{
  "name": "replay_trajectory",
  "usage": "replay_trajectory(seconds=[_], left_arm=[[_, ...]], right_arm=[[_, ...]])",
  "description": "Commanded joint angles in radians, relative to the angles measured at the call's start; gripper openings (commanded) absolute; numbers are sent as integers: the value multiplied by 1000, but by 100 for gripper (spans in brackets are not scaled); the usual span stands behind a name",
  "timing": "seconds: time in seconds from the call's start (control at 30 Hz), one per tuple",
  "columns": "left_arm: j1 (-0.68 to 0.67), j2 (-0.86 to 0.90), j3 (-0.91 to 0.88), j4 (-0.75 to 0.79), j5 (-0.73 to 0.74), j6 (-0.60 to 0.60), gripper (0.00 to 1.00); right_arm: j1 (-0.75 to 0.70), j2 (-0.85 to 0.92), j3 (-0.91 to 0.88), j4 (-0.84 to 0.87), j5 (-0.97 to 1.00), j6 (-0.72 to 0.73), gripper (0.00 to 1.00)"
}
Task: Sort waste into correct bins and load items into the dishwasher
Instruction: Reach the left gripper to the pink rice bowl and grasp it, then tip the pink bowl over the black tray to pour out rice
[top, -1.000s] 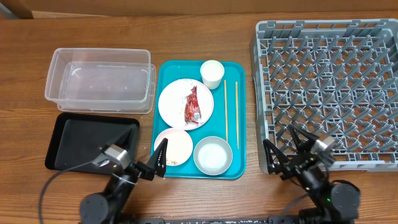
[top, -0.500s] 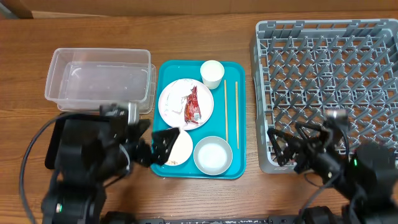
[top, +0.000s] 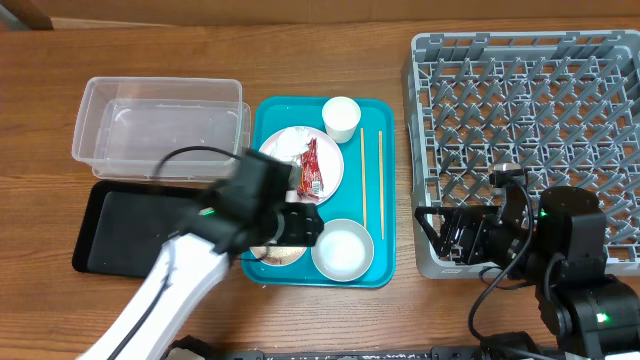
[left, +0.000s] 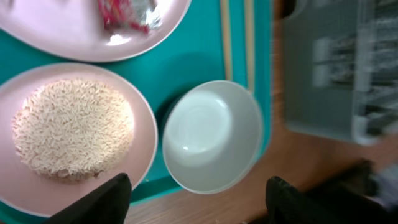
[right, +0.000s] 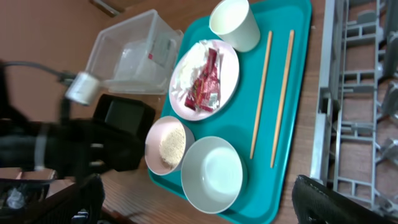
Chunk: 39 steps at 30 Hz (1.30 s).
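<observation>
On the teal tray (top: 385, 215) a large white plate (top: 275, 165) holds the red-and-white sauce packet (top: 311, 170) and a white tissue (right: 189, 67). The pinkish plate (left: 74, 180) carries rice grains (left: 71, 127). A white bowl (top: 342, 250), a cup (top: 341, 117) and two chopsticks (top: 371, 180) also sit on the tray. My left gripper (top: 295, 225) hovers open over the pinkish plate and the bowl (left: 211, 143). My right gripper (top: 450, 235) is open and empty at the front left corner of the grey dish rack (top: 530, 130).
The clear tub (top: 160, 130) stands left of the teal tray, with the black tray (top: 120, 230) in front of it. My left arm crosses over the black tray. The wooden table's front edge is near both arm bases.
My left arm has swung right, from beside the black tray to above the pinkish plate and bowl. My right arm has shifted slightly at the rack's corner.
</observation>
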<state>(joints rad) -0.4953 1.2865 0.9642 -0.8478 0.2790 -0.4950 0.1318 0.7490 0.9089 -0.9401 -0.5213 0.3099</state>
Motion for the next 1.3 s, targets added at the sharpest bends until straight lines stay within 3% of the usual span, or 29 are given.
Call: replay_trajectory(seconds=[0.0, 0.13, 0.2, 0.33, 0.43, 0.5, 0.53, 1.03, 1.17, 1.27], left_arm=[[-80, 105, 14, 21, -229, -124, 68], [-117, 225, 15, 97, -297, -164, 61], [-117, 275, 15, 128, -309, -170, 50], [-114, 336, 15, 153, -332, -209, 44], [-114, 363, 15, 175, -339, -208, 28], [-114, 367, 16, 174, -333, -208, 7], [-114, 363, 21, 164, -325, -208, 4], [-104, 191, 158, -92, -294, -208, 4], [-25, 108, 158, -190, -218, -201, 4], [95, 32, 157, -206, -98, -94, 4]], right_arm=[[2, 4, 27, -14, -12, -10, 98], [2, 6, 27, -37, -12, -11, 98], [2, 6, 27, -40, -12, -11, 98], [2, 6, 27, -43, -12, -11, 98], [2, 6, 27, -43, -12, -11, 98], [2, 6, 27, -43, -12, -11, 98], [2, 6, 27, -43, -12, -11, 98], [2, 6, 27, -44, -12, -11, 98], [2, 6, 27, -44, -12, -11, 98], [2, 6, 27, -43, -11, -11, 98]])
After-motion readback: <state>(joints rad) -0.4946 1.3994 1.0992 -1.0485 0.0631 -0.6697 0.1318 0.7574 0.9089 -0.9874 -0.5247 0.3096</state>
